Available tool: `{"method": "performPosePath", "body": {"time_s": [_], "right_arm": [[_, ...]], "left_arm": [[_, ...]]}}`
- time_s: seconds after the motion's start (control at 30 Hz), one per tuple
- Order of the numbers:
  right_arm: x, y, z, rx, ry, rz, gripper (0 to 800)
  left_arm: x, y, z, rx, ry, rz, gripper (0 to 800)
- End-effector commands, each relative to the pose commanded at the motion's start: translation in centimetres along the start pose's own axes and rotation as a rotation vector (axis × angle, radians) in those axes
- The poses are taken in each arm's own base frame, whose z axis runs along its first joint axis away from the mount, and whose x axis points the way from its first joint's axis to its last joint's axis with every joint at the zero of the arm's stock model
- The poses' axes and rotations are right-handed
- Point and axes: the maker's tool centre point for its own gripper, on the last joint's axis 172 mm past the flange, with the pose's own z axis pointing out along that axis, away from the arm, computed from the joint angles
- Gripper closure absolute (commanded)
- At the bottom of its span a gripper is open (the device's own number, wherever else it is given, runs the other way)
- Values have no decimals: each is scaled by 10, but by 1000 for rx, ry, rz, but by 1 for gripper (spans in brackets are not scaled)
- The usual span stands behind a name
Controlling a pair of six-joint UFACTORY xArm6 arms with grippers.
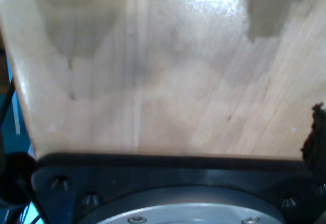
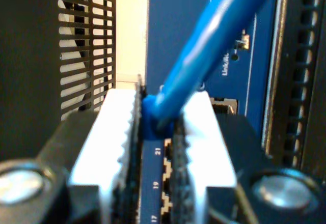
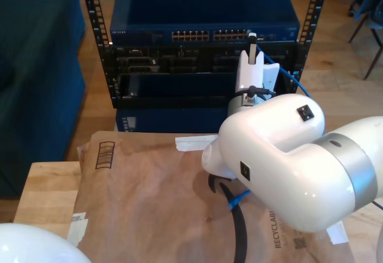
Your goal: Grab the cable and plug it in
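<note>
A networking test bench in an office-like room.

An open black equipment rack [image 3: 96, 30] holds a blue network switch [image 3: 203, 12] with rows of ports above further rack units; numbered ports show close up in the second wrist view. A wooden table [image 3: 45, 191] under brown packing paper [image 3: 155, 203] faces it, with wood flooring [image 3: 335, 66] and a chair leg [image 3: 377, 54] behind.

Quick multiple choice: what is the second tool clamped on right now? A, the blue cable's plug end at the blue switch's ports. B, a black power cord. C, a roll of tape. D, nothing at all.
A: in the second wrist view my second tool has its white pads closed on the blue cable at its plug, just in front of the blue switch with its numbered ports.
</note>
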Motion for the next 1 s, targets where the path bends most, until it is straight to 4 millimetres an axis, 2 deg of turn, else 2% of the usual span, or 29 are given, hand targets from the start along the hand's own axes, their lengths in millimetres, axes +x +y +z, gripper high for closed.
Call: {"method": "performPosePath", "body": {"time_s": [1.0], "right_arm": [[-1, 3, 0, -7, -5, 1, 800]], "left_arm": [[0, 0, 0, 0, 0, 0, 0]]}}
